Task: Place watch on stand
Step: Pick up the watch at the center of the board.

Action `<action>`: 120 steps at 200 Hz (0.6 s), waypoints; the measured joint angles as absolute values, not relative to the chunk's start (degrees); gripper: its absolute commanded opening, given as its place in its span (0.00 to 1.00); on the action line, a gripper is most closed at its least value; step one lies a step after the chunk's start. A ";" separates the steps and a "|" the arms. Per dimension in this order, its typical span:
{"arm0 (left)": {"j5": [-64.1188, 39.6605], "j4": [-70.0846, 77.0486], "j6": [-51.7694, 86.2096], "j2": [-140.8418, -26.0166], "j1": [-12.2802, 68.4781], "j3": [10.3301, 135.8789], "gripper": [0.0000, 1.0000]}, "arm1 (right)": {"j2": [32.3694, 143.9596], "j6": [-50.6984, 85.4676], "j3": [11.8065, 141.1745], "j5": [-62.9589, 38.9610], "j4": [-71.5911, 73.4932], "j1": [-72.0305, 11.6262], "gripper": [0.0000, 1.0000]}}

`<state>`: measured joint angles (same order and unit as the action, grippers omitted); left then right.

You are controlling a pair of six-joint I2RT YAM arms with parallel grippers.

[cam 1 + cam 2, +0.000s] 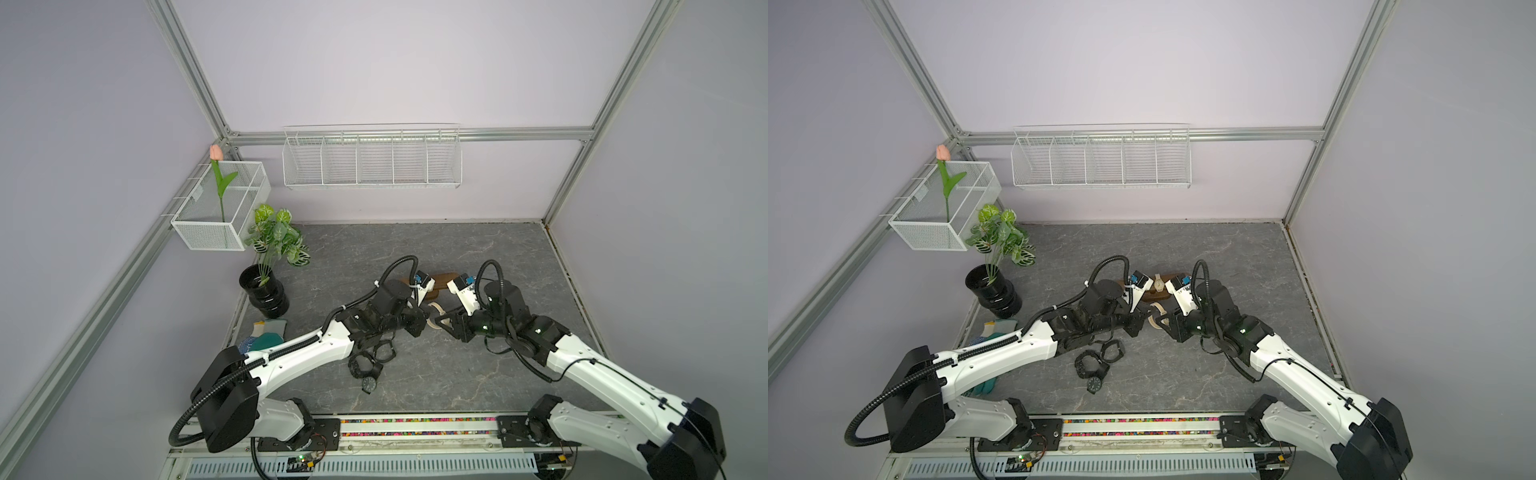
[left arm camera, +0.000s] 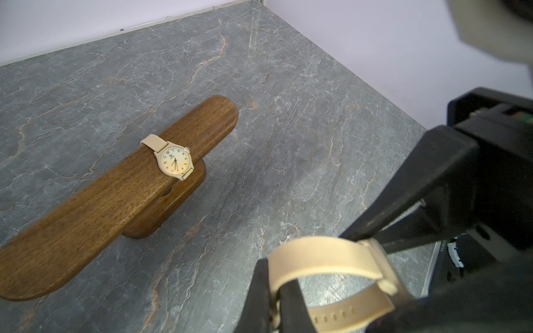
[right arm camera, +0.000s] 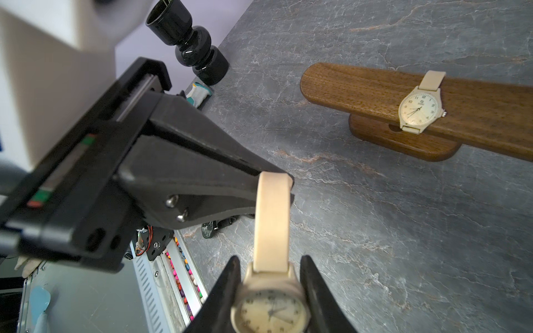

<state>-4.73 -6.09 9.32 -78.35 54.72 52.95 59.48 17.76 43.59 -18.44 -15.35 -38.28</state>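
Partly done, with one cream watch (image 2: 173,161) wrapped on the stand (image 2: 86,219) and a second watch (image 3: 271,311) aloft near it, strap pinched in the left tool (image 2: 274,288), case clamped by the right tool (image 3: 270,259), not yet placed.

- I carry a left gripper (image 2: 274,294) and a right gripper (image 3: 271,288) in matte black.
- My arms (image 1: 316,353) have white shells, black joints and black ribbed cables.
- The held watch (image 3: 271,311) is cream; its dial is pale cream with dark hands.
- The mounted watch (image 2: 173,161) shows the same cream.
- The stand (image 2: 101,207) is dark brown wood with fine speckled grain.
- The table (image 2: 288,129) is grey and stone-patterned, with whitish and rust veins.
- The spare watches (image 1: 365,365) and the vase (image 3: 190,46) are black.
- The plant (image 1: 276,237) has green leaves with pale veining.
- The tulip (image 1: 215,152) is pink on a green stem.
- The wire baskets (image 1: 372,160) are white.
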 measured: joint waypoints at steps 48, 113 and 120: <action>-2.26 -6.81 10.39 -78.26 54.76 52.95 0.55 | 59.59 17.72 44.88 -17.19 -16.71 -37.69 0.32; 7.94 -3.03 13.02 -67.99 54.15 46.24 0.89 | 63.48 15.03 50.65 -12.93 -23.33 -28.51 0.31; 10.83 -2.63 13.52 -67.59 53.78 45.80 0.92 | 64.53 14.35 51.83 -12.19 -24.14 -27.31 0.30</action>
<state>10.83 -2.63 13.52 -67.59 53.78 45.80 64.53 14.35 51.83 -12.19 -24.14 -27.31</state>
